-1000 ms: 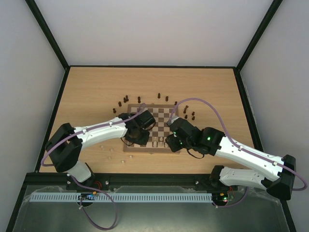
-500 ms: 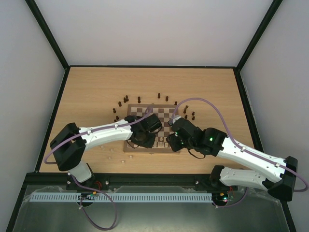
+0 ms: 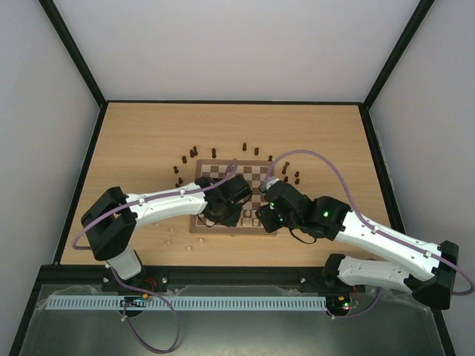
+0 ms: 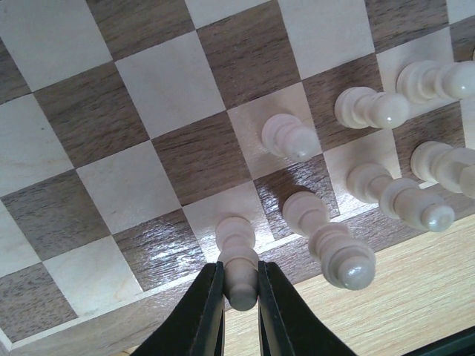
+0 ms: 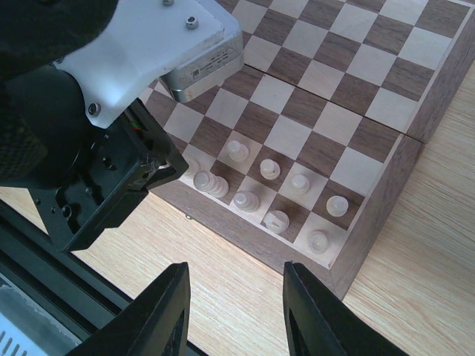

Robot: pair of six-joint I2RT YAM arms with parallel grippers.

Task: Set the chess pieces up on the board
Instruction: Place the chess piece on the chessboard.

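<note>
At the board's 6 o'clock edge, nearest the arm bases, the left gripper (image 4: 240, 285) is pinched narrow on the head of one pale piece (image 4: 235, 241). That piece stands over a cream square in the nearest row of the board (image 4: 148, 96). Its long axis is upright, base down and knob up between the fingers. Whether the base is fully seated, the wrist view does not settle.

Just to the 3 o'clock side, the right gripper (image 5: 234, 278) hangs over the tabletop (image 5: 415, 245) a little short of the board's edge, jaws parted with nothing between them.

The step in hand looks like placing a pale back-row piece. The next move probably calls for a gentle lowering until the base sits flat. The fingers should then part straight and lift clear, without brushing the taller neighbour close at 3 o'clock.

Further in, other pale pieces (image 5: 299, 182) stand upright in two short rows filling the near right corner. Most of the board beyond is bare squares.

Farthest off, dark pieces (image 3: 214, 153) are scattered on the tabletop round the far edge, from about 10 to 2 o'clock, none yet on their squares.
</note>
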